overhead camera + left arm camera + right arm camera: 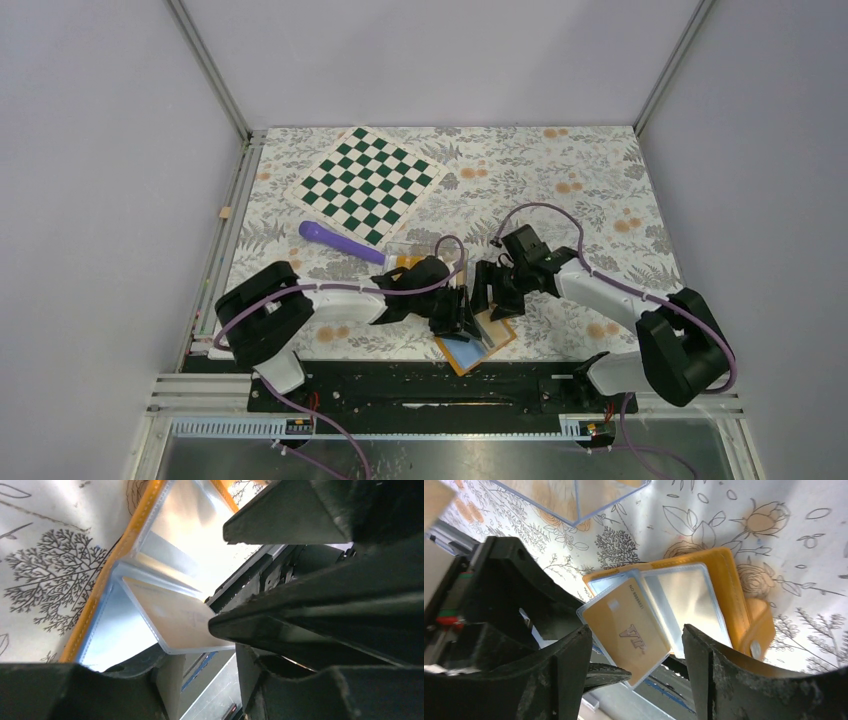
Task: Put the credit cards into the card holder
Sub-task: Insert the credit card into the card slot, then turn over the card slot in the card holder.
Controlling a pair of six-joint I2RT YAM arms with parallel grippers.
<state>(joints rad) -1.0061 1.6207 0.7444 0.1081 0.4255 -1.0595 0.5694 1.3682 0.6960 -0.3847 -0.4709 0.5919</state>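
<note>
The open card holder [470, 350] lies low at centre in the top view, hard against the tabletop's [600, 180] near edge, with both arms bent over it. In the right wrist view a gold card [629, 630] sits at mid-frame in what looks like one of the holder's clear pockets, apparently nearly or fully home. The right claw [636, 630] stands wide apart on either side of it, gripping nothing. The left claw [450, 315] crowds in from the left. Whether it is pinching a pocket or merely resting there cannot be told.

At least one card appears to be filed. No loose cards can be made out, and the contents of a clear box [410, 255] just above the claws are unclear. Closing the holder looks to be what is left.

Room is tight: the claws nearly touch and the near edge is close. Open tabletop lies to the upper right, while a chessboard [367, 182] and a purple stick [340, 243] fill the upper left.
</note>
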